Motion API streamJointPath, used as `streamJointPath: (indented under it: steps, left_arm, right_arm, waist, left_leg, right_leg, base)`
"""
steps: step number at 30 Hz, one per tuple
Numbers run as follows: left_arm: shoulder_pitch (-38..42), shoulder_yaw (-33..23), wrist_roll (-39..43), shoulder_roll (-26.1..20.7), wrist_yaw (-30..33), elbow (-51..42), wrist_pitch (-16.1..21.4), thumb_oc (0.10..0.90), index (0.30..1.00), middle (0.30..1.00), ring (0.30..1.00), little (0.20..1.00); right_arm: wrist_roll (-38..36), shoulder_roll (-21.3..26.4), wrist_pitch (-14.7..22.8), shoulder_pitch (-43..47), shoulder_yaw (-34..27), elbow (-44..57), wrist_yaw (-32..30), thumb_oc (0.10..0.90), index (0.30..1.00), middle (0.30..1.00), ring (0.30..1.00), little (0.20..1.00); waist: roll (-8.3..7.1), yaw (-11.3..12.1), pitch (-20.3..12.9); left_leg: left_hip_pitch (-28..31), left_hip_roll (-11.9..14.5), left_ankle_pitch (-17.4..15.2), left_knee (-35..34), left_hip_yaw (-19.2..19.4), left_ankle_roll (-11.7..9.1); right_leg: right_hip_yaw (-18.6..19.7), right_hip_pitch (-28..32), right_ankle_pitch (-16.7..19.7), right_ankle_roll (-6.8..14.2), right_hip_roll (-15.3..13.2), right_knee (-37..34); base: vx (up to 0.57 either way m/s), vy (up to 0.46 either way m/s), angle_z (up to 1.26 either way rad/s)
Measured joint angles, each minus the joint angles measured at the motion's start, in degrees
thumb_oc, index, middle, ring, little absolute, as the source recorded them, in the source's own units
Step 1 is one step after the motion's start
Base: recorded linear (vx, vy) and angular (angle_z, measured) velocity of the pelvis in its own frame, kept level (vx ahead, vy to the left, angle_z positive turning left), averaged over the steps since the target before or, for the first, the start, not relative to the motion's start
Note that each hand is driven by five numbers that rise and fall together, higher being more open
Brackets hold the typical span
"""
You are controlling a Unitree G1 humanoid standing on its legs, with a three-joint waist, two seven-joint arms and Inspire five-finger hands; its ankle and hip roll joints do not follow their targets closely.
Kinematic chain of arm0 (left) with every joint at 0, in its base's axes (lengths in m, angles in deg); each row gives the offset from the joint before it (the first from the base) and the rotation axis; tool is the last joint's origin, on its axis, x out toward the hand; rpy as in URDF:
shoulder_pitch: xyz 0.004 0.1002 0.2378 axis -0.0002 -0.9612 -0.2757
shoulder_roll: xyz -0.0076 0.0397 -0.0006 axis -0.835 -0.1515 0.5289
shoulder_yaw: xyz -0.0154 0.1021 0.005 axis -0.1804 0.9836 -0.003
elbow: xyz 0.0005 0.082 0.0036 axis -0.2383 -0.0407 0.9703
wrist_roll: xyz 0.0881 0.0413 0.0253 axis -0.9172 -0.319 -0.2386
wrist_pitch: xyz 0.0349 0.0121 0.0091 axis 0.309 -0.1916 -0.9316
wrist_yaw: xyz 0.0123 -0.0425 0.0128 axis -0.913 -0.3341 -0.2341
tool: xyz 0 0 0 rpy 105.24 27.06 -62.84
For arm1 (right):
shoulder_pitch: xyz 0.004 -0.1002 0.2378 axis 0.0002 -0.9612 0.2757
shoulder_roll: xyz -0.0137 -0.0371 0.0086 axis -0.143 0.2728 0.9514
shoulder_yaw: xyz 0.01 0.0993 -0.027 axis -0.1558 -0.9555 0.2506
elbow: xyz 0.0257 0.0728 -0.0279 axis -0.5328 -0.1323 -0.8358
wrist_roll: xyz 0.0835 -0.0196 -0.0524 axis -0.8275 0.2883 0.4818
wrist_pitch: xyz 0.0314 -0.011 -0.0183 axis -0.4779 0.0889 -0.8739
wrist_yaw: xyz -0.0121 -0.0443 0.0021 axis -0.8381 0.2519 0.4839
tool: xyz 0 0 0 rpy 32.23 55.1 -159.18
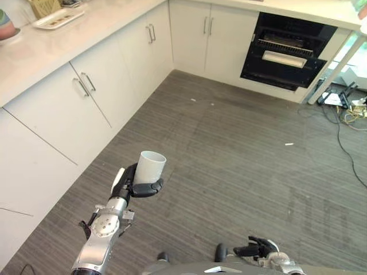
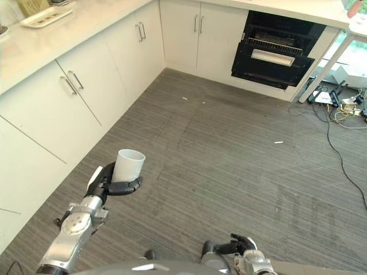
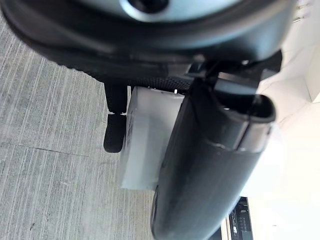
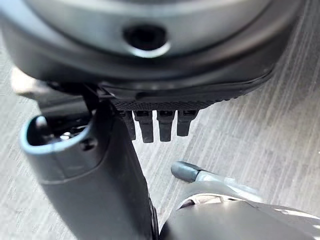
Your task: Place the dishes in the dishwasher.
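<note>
A white cup [image 1: 151, 167] stands upright in my left hand [image 1: 143, 188], above the grey floor in front of the white cabinets. The fingers and thumb are curled round its lower half; the left wrist view shows the cup's side [image 3: 142, 135] behind the thumb [image 3: 210, 165]. The dishwasher [image 1: 287, 54] is the black appliance set in the far cabinet run, its door let down part way and a rack showing inside. My right hand [image 1: 256, 248] hangs low near my body, fingers relaxed and holding nothing.
White cabinets [image 1: 69, 109] run along the left under a pale counter [image 1: 86, 28] with a tray [image 1: 57, 18] and a bowl [image 1: 7, 26]. Cables and a power strip [image 1: 344, 106] lie on the floor right of the dishwasher. Grey plank floor [image 1: 241, 149] spreads between.
</note>
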Motion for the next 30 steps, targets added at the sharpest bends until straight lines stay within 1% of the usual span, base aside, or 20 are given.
streamJointPath:
  steps: [2,4,6,8,10,12,13,14,15,16,17,18,19,21,23,24,25,27,29,30]
  left_arm:
    - [0.4,-0.2,-0.5,-0.3,0.2,0.0,0.2,0.4,0.3,0.3,0.3,0.3]
    - [0.4,-1.0,-0.5,-1.0,0.6,-0.1,0.2,0.4,0.3,0.3,0.3,0.3]
    - [1.1,-1.9,-0.6,-1.7,2.1,-0.1,0.3,0.4,0.3,0.3,0.3,0.3]
    - [2.0,-2.0,-0.5,-1.7,3.4,0.0,0.4,0.4,0.3,0.3,0.3,0.3]
    - [3.7,-1.7,-0.5,-1.5,3.7,0.9,0.4,0.4,0.3,0.3,0.3,0.3]
    - [4.1,-1.5,-0.6,-1.4,4.6,1.1,0.9,0.4,0.3,0.3,0.3,0.3]
    - [3.6,-1.5,-0.6,-1.1,5.1,1.0,1.1,0.4,0.3,0.3,0.3,0.3]
    - [3.3,-1.5,-0.6,0.1,5.4,1.0,1.3,0.4,0.3,0.3,0.3,0.3]
    - [3.1,-1.2,-0.6,1.0,5.4,1.0,1.3,0.4,0.3,0.3,0.3,0.3]
    - [3.1,-1.2,-0.6,1.0,5.4,1.0,1.3,0.4,0.3,0.3,0.3,0.3]
    - [3.2,-0.5,-0.5,0.8,5.3,0.9,1.8,0.4,0.3,0.3,0.3,0.3]
    - [2.5,0.0,-0.5,0.7,5.0,0.9,1.8,0.4,0.3,0.3,0.3,0.3]
    - [1.7,0.0,-0.5,1.3,4.9,0.8,2.0,0.4,0.3,0.3,0.3,0.3]
    - [0.4,-0.9,-0.5,0.2,4.7,0.5,2.4,0.4,0.3,0.3,0.3,0.3]
    - [-0.8,-3.0,-0.5,-0.7,5.3,0.3,3.2,0.4,0.3,0.3,0.3,0.3]
    - [0.0,-3.3,-0.5,-0.8,5.7,0.3,3.2,0.4,0.3,0.3,0.3,0.3]
    - [0.5,-3.3,-0.5,-1.0,6.1,0.3,3.5,0.4,0.3,0.3,0.3,0.3]
    - [0.8,-3.0,-0.5,-1.0,6.2,0.2,3.7,0.4,0.3,0.3,0.3,0.3]
    - [0.2,-2.7,-0.5,-1.0,6.1,-0.6,4.0,0.4,0.3,0.3,0.3,0.3]
    - [-0.3,-2.7,-0.5,-1.1,6.4,-1.0,4.0,0.4,0.3,0.3,0.3,0.3]
  right_arm:
    - [0.0,1.4,0.1,0.5,-0.2,2.6,-0.5,0.8,0.9,0.9,0.9,0.9]
    - [0.1,1.4,0.3,0.1,0.5,5.5,-0.7,0.8,0.9,0.9,0.9,0.9]
    - [0.5,1.4,0.0,-0.2,1.1,11.6,-0.9,0.8,0.9,0.9,0.9,0.9]
    - [2.3,1.5,0.4,-1.2,1.1,17.7,-1.7,0.8,0.9,0.9,0.9,0.9]
    - [2.3,1.4,0.6,-1.4,1.1,18.9,-2.2,0.8,0.9,0.9,0.9,0.9]
    - [3.3,1.5,0.6,-1.5,1.7,18.8,-2.7,0.8,0.9,0.9,0.9,0.9]
    - [5.6,1.7,0.6,-2.5,3.3,19.1,-3.5,0.8,0.9,0.9,0.9,0.9]
    - [7.0,2.2,0.6,-3.1,3.4,19.2,-3.5,0.8,0.9,0.9,0.9,0.9]
    - [7.5,2.7,0.7,-3.7,3.3,19.2,-3.5,0.8,0.9,0.9,0.9,0.9]
    - [7.5,2.7,0.7,-3.7,3.3,19.2,-3.5,0.8,0.9,0.9,0.9,0.9]
    - [7.9,2.7,1.0,-3.7,3.4,18.3,-3.5,0.8,0.9,0.9,0.9,0.9]
    - [7.9,3.0,1.2,-3.8,3.3,18.0,-3.5,0.8,0.9,0.9,0.9,0.9]
    - [7.9,3.8,1.3,-3.9,3.2,18.1,-3.5,0.8,0.9,0.9,0.9,0.9]
    - [7.9,4.0,1.6,-3.8,3.5,18.3,-3.6,0.8,0.9,0.9,0.9,0.9]
    - [12.1,7.4,1.9,-5.0,6.9,26.4,-3.9,0.8,0.9,0.9,0.9,0.9]
    - [13.5,8.5,2.3,-4.4,7.1,27.9,-3.9,0.8,0.9,0.9,0.9,0.9]
    - [13.7,7.9,2.4,-2.9,6.7,27.6,-4.6,0.8,0.9,0.9,0.9,0.9]
    - [13.5,6.3,2.5,-1.1,4.9,25.5,-6.4,0.8,0.9,0.9,0.9,0.9]
    - [13.3,5.6,2.6,-0.4,3.3,25.0,-8.0,0.8,0.9,0.9,0.9,0.9]
    - [13.3,5.9,2.8,0.4,3.2,24.7,-8.2,0.8,0.9,0.9,0.9,0.9]
  waist:
    - [0.48,-0.8,0.8]
    - [-0.13,-0.8,0.5]
    - [-0.72,-1.1,1.2]
    - [-1.05,-2.5,2.4]
    - [-1.57,-3.2,2.8]
    - [-2.06,-3.3,3.1]
    - [-2.31,-3.1,2.8]
    - [-0.79,-3.1,2.7]
    - [1.27,-3.7,2.1]
    - [1.27,-3.7,2.1]
    - [1.56,-3.9,1.9]
    - [0.59,-3.9,1.5]
    - [1.31,-3.9,1.1]
    - [0.19,-3.2,0.5]
    - [-1.02,-2.6,0.0]
    - [-2.38,-2.5,0.6]
    - [-4.09,-2.1,1.2]
    - [-6.37,-1.7,1.6]
    - [-7.37,0.6,1.0]
    - [-6.28,1.1,1.6]
  left_leg:
    - [1.4,-1.0,-0.7,0.2,0.1,1.4]
    - [2.2,-2.5,-1.1,-0.5,0.2,2.9]
    - [1.7,-3.1,-1.0,-0.8,0.0,3.6]
    - [1.4,-3.7,-1.0,-1.0,-1.8,3.8]
    - [1.9,-4.6,-1.7,-1.6,-3.7,3.6]
    - [4.3,-5.2,-2.8,-2.5,-5.0,3.3]
    - [7.2,-4.8,-5.3,-2.7,-6.0,2.2]
    - [8.8,-2.8,-7.3,-2.2,-6.6,1.1]
    - [9.1,-0.2,-8.7,-0.5,-7.5,-0.6]
    - [9.1,-0.2,-8.7,-0.5,-7.5,-0.6]
    - [8.2,1.3,-8.7,4.9,-7.3,-3.0]
    - [7.0,1.7,-6.5,10.2,-6.9,-6.2]
    - [5.4,2.9,-5.4,15.6,-6.7,-6.6]
    - [1.8,3.9,0.0,27.5,-6.4,-8.8]
    - [-6.6,4.8,17.3,44.6,-9.8,-10.6]
    - [-11.2,5.0,15.6,51.3,-8.3,-12.1]
    - [-15.2,5.4,8.1,54.4,-5.1,-8.6]
    - [-19.5,6.0,0.3,50.9,1.1,-4.0]
    - [-21.5,4.1,-2.2,34.4,2.9,-1.0]
    - [-23.0,3.9,-0.1,27.0,2.5,-0.8]
  right_leg:
    - [0.0,-6.8,-1.3,1.7,-4.1,15.8]
    - [0.3,-10.9,-3.0,3.5,-5.2,20.5]
    - [0.2,-13.9,-4.3,2.9,-3.1,16.9]
    - [-0.2,-13.9,-3.7,2.8,-0.4,2.6]
    - [-1.5,-14.2,-1.0,3.7,-1.0,-9.0]
    - [-4.6,-14.2,0.5,3.8,-2.3,-12.9]
    - [-6.5,-12.3,1.1,2.7,-2.7,-9.5]
    - [-6.5,-11.8,4.6,0.1,-1.8,-7.1]
    - [-6.9,-11.7,4.7,-0.4,-0.4,-3.8]
    - [-6.9,-11.7,4.7,-0.4,-0.4,-3.8]
    - [-6.7,-11.0,3.3,-5.8,0.4,-0.4]
    - [-6.7,-9.7,2.8,-9.2,0.1,1.4]
    - [-6.8,-9.0,4.4,-9.5,0.6,3.1]
    - [-6.8,-5.9,-0.5,-10.1,2.1,3.7]
    - [-5.4,-1.7,-3.8,-11.4,3.7,2.5]
    - [-4.7,0.4,-4.2,-11.6,3.8,0.4]
    - [-3.7,3.7,-4.2,-11.6,3.8,-2.6]
    - [-2.3,9.4,-4.0,-11.1,4.0,-8.0]
    - [0.4,12.7,-4.3,-9.7,3.9,-11.5]
    - [1.0,14.7,-4.6,-8.5,4.8,-12.0]
  base:
    - [0.1,0.05,0.04]
    - [0.26,-0.009,-0.1]
    - [0.27,-0.067,0.02]
    - [0.26,-0.101,0.39]
    - [0.31,-0.09,0.57]
    - [0.45,-0.114,0.44]
    - [0.44,-0.138,0.41]
    - [0.59,-0.238,0.54]
    - [0.27,-0.119,0.37]
    - [0.27,-0.121,0.54]
    - [0.22,-0.152,0.44]
    - [0.33,-0.227,0.42]
    - [0.33,-0.223,0.07]
    - [0.35,-0.298,-0.47]
    - [0.46,-0.284,-0.65]
    - [0.33,-0.016,-0.25]
    - [0.34,0.058,-0.26]
    - [0.29,0.103,-0.22]
    - [0.17,0.081,-0.67]
    - [0.57,0.219,-0.79]
